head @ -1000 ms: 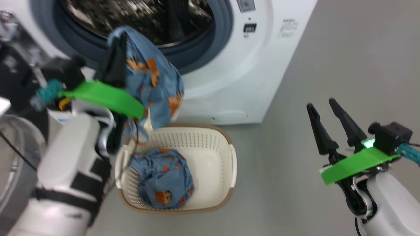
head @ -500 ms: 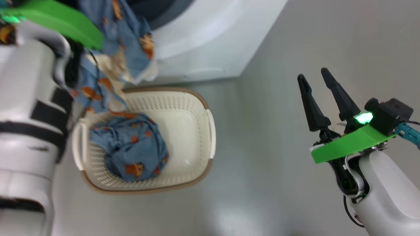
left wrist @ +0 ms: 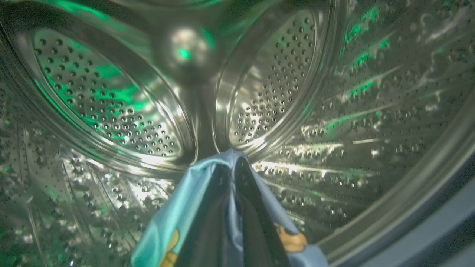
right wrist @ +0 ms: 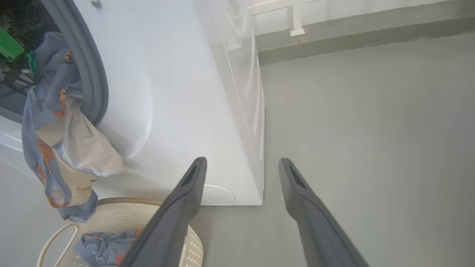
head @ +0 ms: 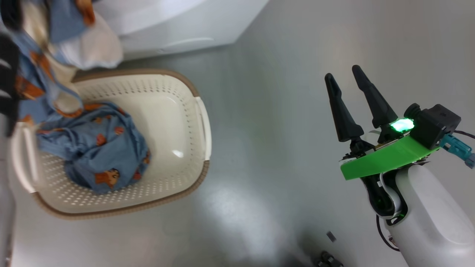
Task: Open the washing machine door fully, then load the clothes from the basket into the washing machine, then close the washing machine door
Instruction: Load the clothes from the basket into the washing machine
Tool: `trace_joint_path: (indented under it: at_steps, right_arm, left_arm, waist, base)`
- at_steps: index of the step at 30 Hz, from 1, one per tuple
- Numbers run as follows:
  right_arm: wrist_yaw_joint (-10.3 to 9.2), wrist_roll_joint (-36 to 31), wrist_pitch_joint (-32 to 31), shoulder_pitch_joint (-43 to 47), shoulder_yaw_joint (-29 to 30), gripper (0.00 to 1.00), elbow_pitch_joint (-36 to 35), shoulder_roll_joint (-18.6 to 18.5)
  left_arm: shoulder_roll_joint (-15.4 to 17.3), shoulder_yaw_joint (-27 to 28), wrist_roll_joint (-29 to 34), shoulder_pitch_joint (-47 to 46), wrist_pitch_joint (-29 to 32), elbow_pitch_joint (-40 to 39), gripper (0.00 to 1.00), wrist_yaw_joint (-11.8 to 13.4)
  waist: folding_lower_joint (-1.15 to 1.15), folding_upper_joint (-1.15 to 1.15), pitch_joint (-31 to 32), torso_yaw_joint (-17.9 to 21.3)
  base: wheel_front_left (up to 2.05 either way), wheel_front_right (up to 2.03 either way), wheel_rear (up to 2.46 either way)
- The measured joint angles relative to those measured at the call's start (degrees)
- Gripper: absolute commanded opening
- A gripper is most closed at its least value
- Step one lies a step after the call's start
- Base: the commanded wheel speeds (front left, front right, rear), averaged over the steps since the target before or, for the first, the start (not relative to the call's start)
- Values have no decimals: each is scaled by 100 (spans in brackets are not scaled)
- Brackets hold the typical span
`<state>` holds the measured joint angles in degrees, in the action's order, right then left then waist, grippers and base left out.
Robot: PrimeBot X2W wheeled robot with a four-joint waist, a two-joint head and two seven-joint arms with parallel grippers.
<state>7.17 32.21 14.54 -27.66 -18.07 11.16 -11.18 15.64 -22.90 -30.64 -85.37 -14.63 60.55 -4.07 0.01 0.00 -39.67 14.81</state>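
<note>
At the far left of the head view a blue printed garment (head: 33,74) hangs from the mouth of the washing machine (head: 167,22) down towards the basket (head: 200,118), with its pale lining showing. Whether its lower end touches the basket's back rim I cannot tell. The left wrist view shows the left gripper (left wrist: 232,174) inside the perforated steel drum (left wrist: 282,85), its two dark fingers pressed together with the cloth pinched between them and draped down both sides. Judging by the right wrist view, most of the garment hangs outside over the grey gasket (right wrist: 94,74). It is light, limp cloth with no shape of its own, and its hanging weight would probably drag it back out if it were let go near the lip, so the release belongs deep in the drum. On the left half of the basket lies a second garment (head: 92,155) of the same print, bunched in a heap. The best hold looks to be a raised fold on top, pinched well in so a single layer does not slip free. Further right, across bare grey floor (head: 278,129), the right gripper (head: 342,72) hangs well apart from the basket, fingers spread wide and empty
</note>
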Motion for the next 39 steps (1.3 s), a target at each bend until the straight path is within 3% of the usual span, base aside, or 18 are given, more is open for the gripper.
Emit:
trace_joint_path:
  at_steps: [5,10,11,12,13,14,19,25,32,39]
  right_arm:
    - [0,-3,0,-7,2,100,-10,100]
    - [0,-4,0,-48,18,100,-5,142]
    - [0,-4,0,-52,23,100,3,147]
    - [0,-4,0,-59,23,100,11,155]
    - [0,-4,0,-65,20,100,22,157]
    - [0,-4,0,-65,18,100,35,157]
    - [0,-4,0,-70,3,100,69,153]
    - [0,-4,0,-114,5,100,120,113]
    - [0,-4,0,-116,40,100,141,-8]
    - [0,-3,0,-82,157,100,214,-185]
  left_arm:
    - [109,522,404,-126,-2,-1044,0,344]
    - [66,958,776,32,-8,-1585,0,412]
    - [25,1003,818,131,-8,-1560,7,408]
    - [-25,1026,824,218,-9,-1452,41,382]
    - [-73,1026,820,276,-9,-1222,85,325]
    - [-118,1012,818,335,-8,-973,100,267]
    - [-272,933,817,372,2,2,100,103]
    - [-344,934,753,377,0,536,100,-53]
    - [-510,940,734,828,-1,458,100,-137]
    - [-708,1048,773,1625,-1,-196,100,-153]
  waist:
    - [0,0,-260,197]
    - [0,0,-355,343]
    - [0,0,-354,344]
    - [0,0,-346,340]
    - [-1,0,-331,333]
    - [0,0,-311,323]
    - [0,0,-212,228]
    - [-1,0,-30,116]
    - [-1,0,327,-57]
    - [-1,0,796,-312]
  base:
    - [0,0,0]
    - [0,0,0]
    - [0,0,0]
    - [0,0,0]
    - [0,0,0]
    - [0,0,0]
    - [0,0,0]
    - [0,0,0]
    - [0,0,0]
    - [0,0,0]
